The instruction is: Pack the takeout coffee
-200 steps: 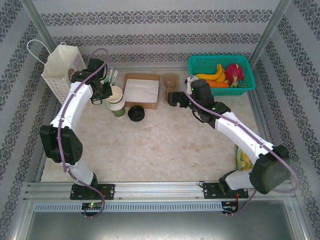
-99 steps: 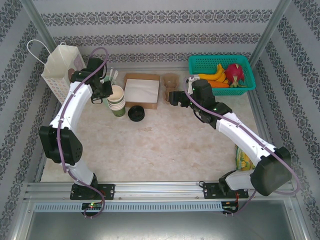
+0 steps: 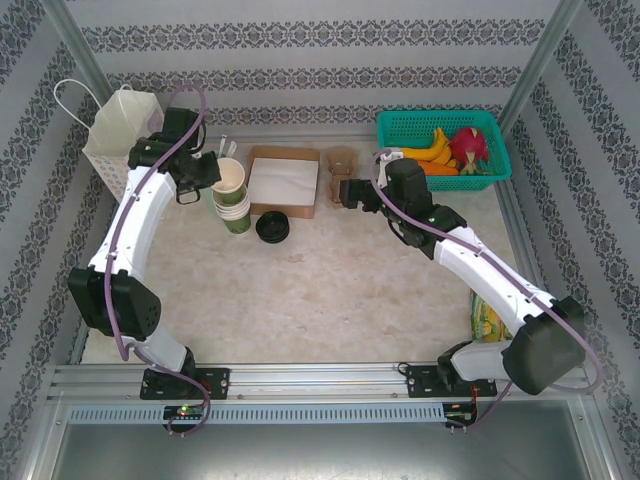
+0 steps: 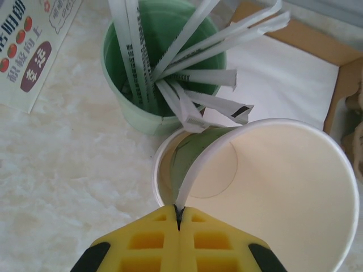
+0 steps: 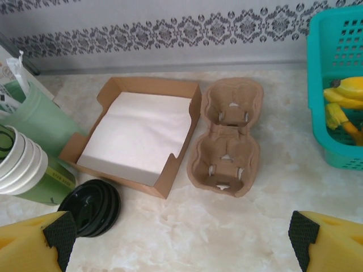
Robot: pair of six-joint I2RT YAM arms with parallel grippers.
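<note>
The coffee cup (image 4: 272,187), lidless and tilted, sits atop the cup stack (image 3: 234,212) beside a green mug (image 4: 130,107) of wrapped sticks. The left gripper (image 4: 178,211) is clamped on its rim. The right gripper (image 5: 181,233) hangs wide open near a cardboard cup carrier (image 5: 227,136).

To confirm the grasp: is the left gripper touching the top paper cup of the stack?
Touching. In the left wrist view the left gripper is shut on the rim of the top paper cup.

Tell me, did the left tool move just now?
Yes. The left tool, shut on the top cup, moved up.
</note>
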